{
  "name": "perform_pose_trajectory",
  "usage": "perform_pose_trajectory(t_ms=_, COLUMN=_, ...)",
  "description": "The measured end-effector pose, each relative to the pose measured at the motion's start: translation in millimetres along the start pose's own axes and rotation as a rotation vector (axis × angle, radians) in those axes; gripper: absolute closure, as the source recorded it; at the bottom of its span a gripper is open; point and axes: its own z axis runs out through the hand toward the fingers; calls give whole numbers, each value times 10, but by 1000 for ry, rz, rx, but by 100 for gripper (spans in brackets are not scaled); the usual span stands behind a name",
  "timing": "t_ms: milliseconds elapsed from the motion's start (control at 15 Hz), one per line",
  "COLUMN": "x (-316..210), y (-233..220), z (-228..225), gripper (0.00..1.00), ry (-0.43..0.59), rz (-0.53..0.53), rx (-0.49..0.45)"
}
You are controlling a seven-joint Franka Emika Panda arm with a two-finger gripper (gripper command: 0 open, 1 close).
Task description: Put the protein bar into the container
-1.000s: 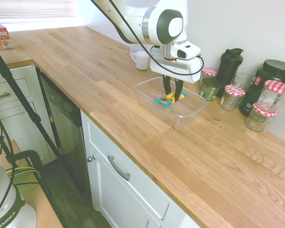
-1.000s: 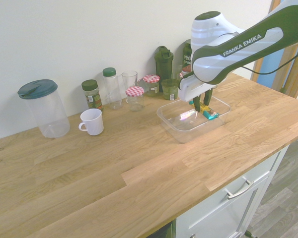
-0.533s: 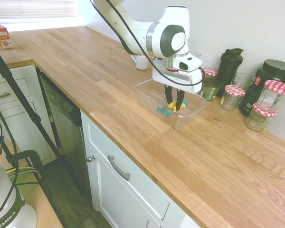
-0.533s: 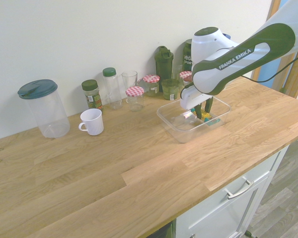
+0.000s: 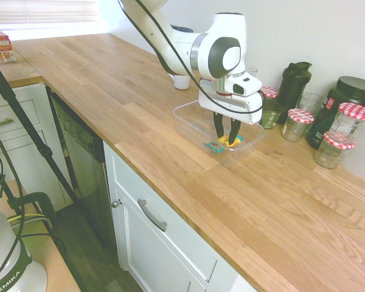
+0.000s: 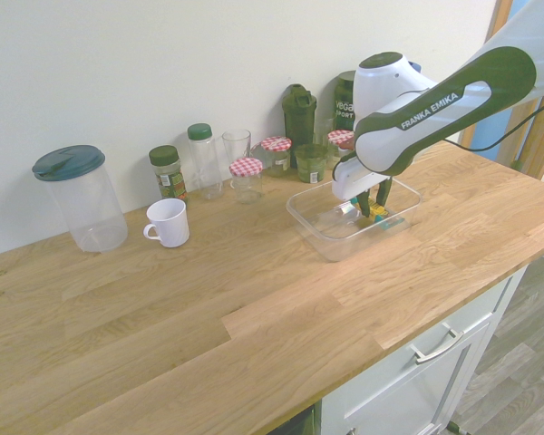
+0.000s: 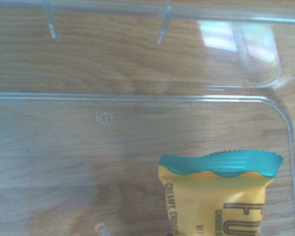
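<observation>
Since the earlier frame I've seen the arm drop lower and shift toward the counter-edge end of the container (image 5: pixel 191 115), so the gripper (image 5: pixel 225 141) and the protein bar (image 5: pixel 219 145) are now deeper inside the tub. Fingers are pressed together on the bar, pinching it at its yellow middle; the jaws point steeply down. From the second ext. view the gripper (image 6: pixel 372 210) sits inside the tub walls w/ the bar (image 6: pixel 379 216) at the fingertips, low near the clear floor; can't tell if the bar's lower end touches the bottom. Wrist view shows the bar (image 7: pixel 219 194) close up: teal crimped end, yellow body w/ dark print, over the transparent base, near one rounded corner of the container (image 7: pixel 280 110); wood grain shows through the plastic. All else relative to the container: white mug (image 6: pixel 169 222) well apart along the wall side, big clear jug w/ dark teal lid (image 6: pixel 78 197) further past the mug. Jars w/ red-checked lids (image 6: pixel 247 178) stand behind the container near the wall, next to a dark shaker bottle (image 6: pixel 299 115). The container rests on the wood countertop (image 6: pixel 254 308), well back from its front edge.
</observation>
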Motion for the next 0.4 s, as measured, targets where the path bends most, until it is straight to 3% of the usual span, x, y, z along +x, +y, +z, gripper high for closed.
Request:
perform_pose_trajectory(t_ms=200, x=93, y=57, z=-166, gripper=0, ry=16, rz=4, rx=27)
perform_pose_trajectory(t_ms=400, x=269, y=296, z=-718, gripper=0, ry=45, rz=10, rx=107)
